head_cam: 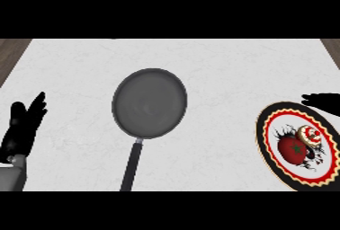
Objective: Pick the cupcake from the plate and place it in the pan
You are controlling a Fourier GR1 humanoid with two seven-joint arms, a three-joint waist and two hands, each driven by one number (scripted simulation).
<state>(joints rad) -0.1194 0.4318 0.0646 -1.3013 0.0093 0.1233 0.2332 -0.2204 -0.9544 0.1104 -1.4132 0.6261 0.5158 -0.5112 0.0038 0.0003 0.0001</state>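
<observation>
Sitting on plate (pixel 269 134) near counter's right edge: cupcake (pixel 310 134), pan (pixel 149 102) well apart.

Dark grey pan (pixel 149 102) with black handle, black plate (pixel 269 148) with red, yellow zigzag rings, red-and-cream cupcake (pixel 309 134), pale marbled worktop (pixel 225 67)

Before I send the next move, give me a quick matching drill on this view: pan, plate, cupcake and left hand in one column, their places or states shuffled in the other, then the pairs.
Things:
1. pan
2. plate
3. cupcake
4. left hand

Places or states:
A. open, fingers up, at the view's left edge
B. mid-counter, nothing in it, handle toward the robot
C. at the view's right edge, black rim with red ring
D. on the plate, beside a red item

Pairs: 1-B, 2-C, 3-D, 4-A
</observation>
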